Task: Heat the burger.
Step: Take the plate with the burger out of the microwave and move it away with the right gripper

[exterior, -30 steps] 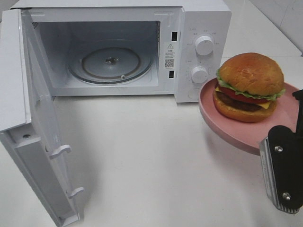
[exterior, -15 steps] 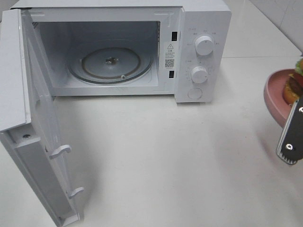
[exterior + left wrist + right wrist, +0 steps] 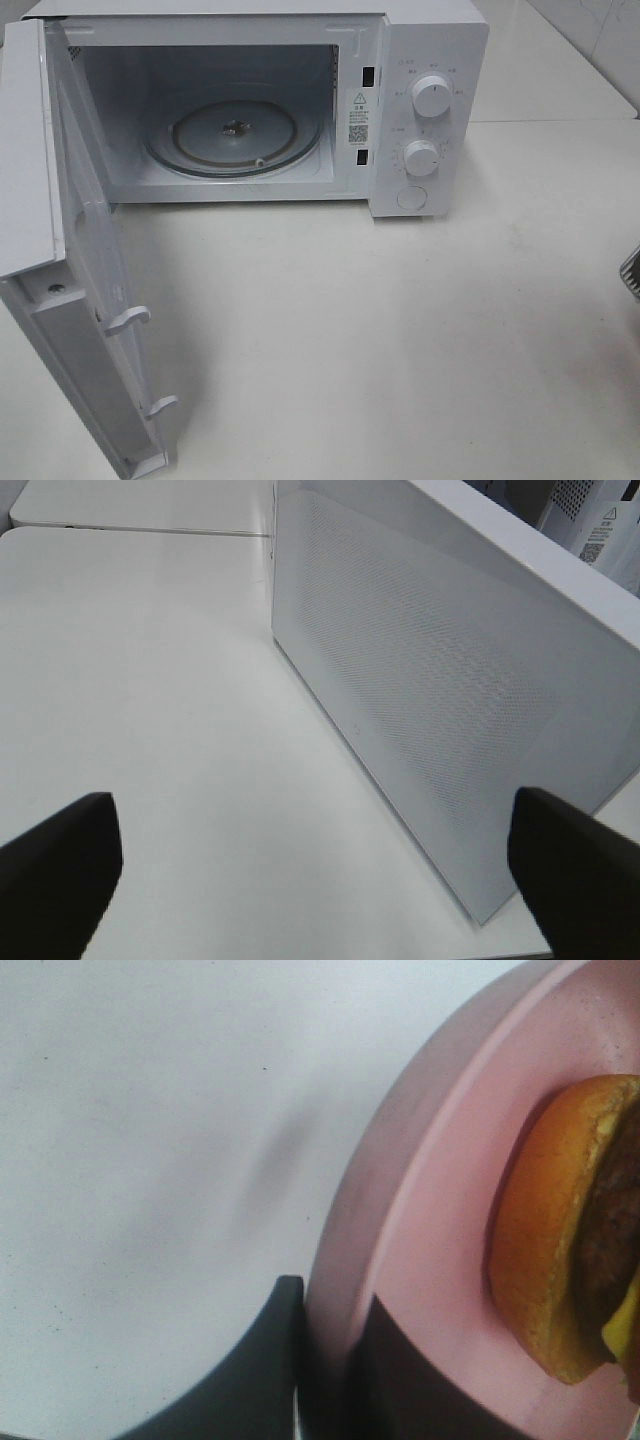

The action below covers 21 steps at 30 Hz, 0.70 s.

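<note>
The burger point(image 3: 560, 1250), with its golden-brown bun and dark patty, rests on a round pink plate point(image 3: 440, 1190). My right gripper point(image 3: 330, 1310) is shut on the plate's rim, one finger under it and one over. In the exterior high view the burger and plate are out of view; only a grey sliver of the right gripper point(image 3: 633, 272) shows at the right edge. My left gripper point(image 3: 318, 880) stands open with nothing between its fingers, just outside the microwave door point(image 3: 430, 680).
The white microwave point(image 3: 420, 60) stands at the back with its door point(image 3: 70, 260) swung open to the left. Its glass turntable point(image 3: 235, 135) is bare. Two knobs point(image 3: 431, 95) sit on the right panel. White tabletop point(image 3: 380, 340) stretches in front.
My right gripper has carried the plate and burger to the right, out of the exterior high view. The left arm and the microwave have not moved.
</note>
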Motion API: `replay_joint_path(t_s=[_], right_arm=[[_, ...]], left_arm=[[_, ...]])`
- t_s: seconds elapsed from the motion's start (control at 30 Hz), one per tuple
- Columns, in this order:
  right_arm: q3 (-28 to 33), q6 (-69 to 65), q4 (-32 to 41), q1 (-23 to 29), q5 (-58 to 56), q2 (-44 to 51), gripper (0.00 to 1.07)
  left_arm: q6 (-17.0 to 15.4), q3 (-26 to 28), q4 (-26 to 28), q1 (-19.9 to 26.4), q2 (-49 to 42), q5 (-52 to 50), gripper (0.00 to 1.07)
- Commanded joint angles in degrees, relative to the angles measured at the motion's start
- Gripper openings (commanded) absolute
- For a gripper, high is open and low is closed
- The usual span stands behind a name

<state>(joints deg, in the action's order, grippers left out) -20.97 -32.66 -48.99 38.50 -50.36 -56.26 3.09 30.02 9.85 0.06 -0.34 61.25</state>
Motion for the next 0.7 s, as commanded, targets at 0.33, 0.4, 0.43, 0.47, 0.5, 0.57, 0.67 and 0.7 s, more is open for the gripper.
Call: replay_joint_path(t_s=[0.33, 0.4, 0.43, 0.47, 0.5, 0.57, 0.67, 0.7], right_arm=[[-4.41, -16.16, -4.35, -0.46, 0.63, -18.28, 0.0], [-4.81, -17.59, -4.53, -0.46, 0.97, -19.71, 0.0], [-5.44, -20.51, -5.27, -0.46, 1.6, -23.2, 0.0], [-6.02, -22.35, -6.02, -0.46, 1.78, -26.3, 0.0], [-6.02, -22.35, -6.02, -0.46, 1.78, -26.3, 0.0], [-6.19, -23.61, -6.59, -0.46, 1.78, -27.62, 0.0], [-6.99, -27.5, -8.65, -0.46, 1.72, -32.2, 0.0], [-6.99, -29.97, -10.26, -0.46, 1.83, -34.43, 0.0]], left_arm=[[-0.06, -0.11, 0.46, 0.11, -0.86, -0.34, 0.98], [-0.06, -0.11, 0.46, 0.11, -0.86, -0.34, 0.98], [-0.06, -0.11, 0.46, 0.11, -0.86, -0.34, 0.98], [-0.06, -0.11, 0.46, 0.11, -0.86, -0.34, 0.98], [-0.06, -0.11, 0.46, 0.11, -0.86, -0.34, 0.98], [-0.06, -0.11, 0.46, 0.11, -0.86, -0.34, 0.98], [-0.06, -0.11, 0.46, 0.11, -0.86, -0.34, 0.98], [-0.06, -0.11, 0.46, 0.11, -0.86, -0.34, 0.98]])
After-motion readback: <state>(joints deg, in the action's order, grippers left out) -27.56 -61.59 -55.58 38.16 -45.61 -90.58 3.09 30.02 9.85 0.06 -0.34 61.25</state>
